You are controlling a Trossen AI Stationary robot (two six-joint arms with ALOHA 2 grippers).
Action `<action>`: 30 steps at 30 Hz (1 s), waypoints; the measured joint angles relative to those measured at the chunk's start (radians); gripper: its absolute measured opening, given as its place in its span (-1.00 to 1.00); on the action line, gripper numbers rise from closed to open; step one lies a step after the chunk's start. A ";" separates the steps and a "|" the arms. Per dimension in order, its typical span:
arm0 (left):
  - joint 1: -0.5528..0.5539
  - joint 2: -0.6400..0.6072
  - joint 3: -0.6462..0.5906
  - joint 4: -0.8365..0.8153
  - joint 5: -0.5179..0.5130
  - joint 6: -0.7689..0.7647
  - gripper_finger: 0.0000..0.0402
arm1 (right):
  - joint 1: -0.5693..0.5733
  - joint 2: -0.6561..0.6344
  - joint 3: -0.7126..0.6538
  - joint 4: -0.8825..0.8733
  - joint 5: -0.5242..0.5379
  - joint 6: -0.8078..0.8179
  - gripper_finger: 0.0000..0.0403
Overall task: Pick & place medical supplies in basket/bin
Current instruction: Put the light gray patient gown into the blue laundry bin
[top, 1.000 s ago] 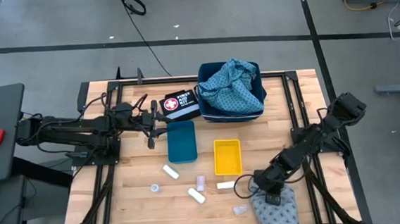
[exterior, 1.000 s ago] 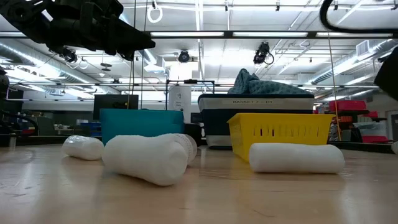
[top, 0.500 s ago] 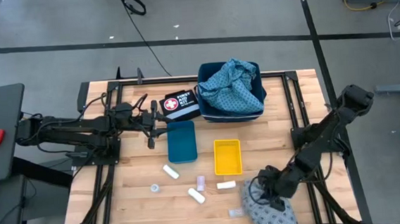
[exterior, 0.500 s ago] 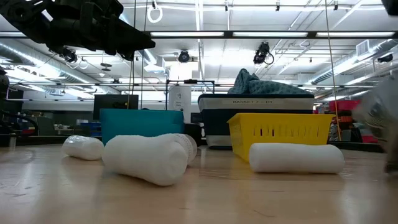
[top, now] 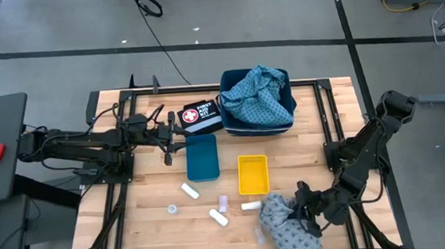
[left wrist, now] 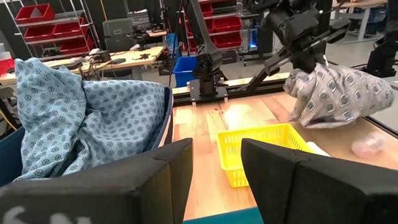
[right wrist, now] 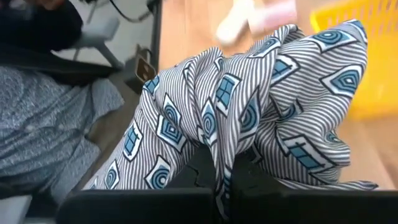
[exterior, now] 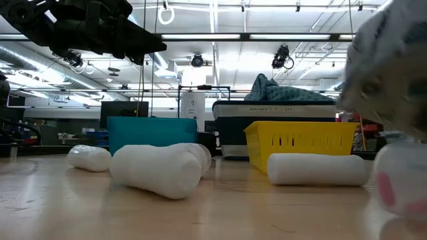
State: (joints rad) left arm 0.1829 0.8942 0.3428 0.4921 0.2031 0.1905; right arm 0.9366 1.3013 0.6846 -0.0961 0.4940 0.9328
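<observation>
Clutching the grey patterned cloth (top: 288, 223) pinched between its fingers at the table's near edge, the right gripper (top: 305, 210) has it lifted but not yet binned. Just beyond lie three white gauze rolls (top: 218, 217), a pale lilac one, a tiny tape ring (top: 172, 210) and one clear packet (top: 259, 236), all loose on the wood. Mid-table, the yellow basket (top: 252, 174) and teal bin (top: 202, 157) appear empty. Farthest back, one light blue cloth (top: 256, 94) fills the navy bin (top: 231, 129); the left gripper (top: 176, 139) waits beside the black first-aid pouch (top: 201, 116), fingers spread, holding nothing.
</observation>
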 joint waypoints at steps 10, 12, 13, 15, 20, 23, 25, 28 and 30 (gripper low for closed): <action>0.000 0.000 0.000 0.001 0.000 -0.001 -0.29 | 0.044 -0.001 0.000 0.184 0.253 -0.337 -1.00; 0.000 0.000 0.000 0.002 0.000 0.000 -0.29 | 0.044 -0.001 0.000 0.234 0.271 -0.427 -1.00; 0.000 0.000 0.000 0.002 0.000 -0.001 -0.29 | 0.044 -0.001 0.000 0.259 0.277 -0.472 -1.00; 0.000 0.000 0.000 0.002 0.000 -0.001 -0.29 | 0.041 -0.001 0.000 0.296 0.288 -0.553 -1.00; 0.000 0.000 0.000 0.002 0.000 -0.001 -0.29 | 0.022 -0.001 0.000 0.378 0.308 -0.726 -1.00; 0.000 0.000 0.000 0.002 0.000 -0.001 -0.29 | 0.003 -0.001 0.000 0.450 0.315 -0.844 -1.00; 0.000 0.000 0.000 0.002 0.000 -0.001 -0.29 | -0.012 -0.001 0.000 0.501 0.315 -0.930 -1.00; 0.000 0.000 0.000 0.002 0.000 -0.001 -0.29 | -0.037 -0.001 0.000 0.591 0.314 -1.071 -1.00; 0.000 0.000 0.000 0.003 0.000 0.000 -0.29 | -0.060 -0.001 0.000 0.650 0.314 -1.163 -1.00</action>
State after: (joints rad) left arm 0.1829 0.8944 0.3431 0.4952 0.2031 0.1909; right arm 0.8770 1.2999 0.6846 0.5537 0.8076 -0.2307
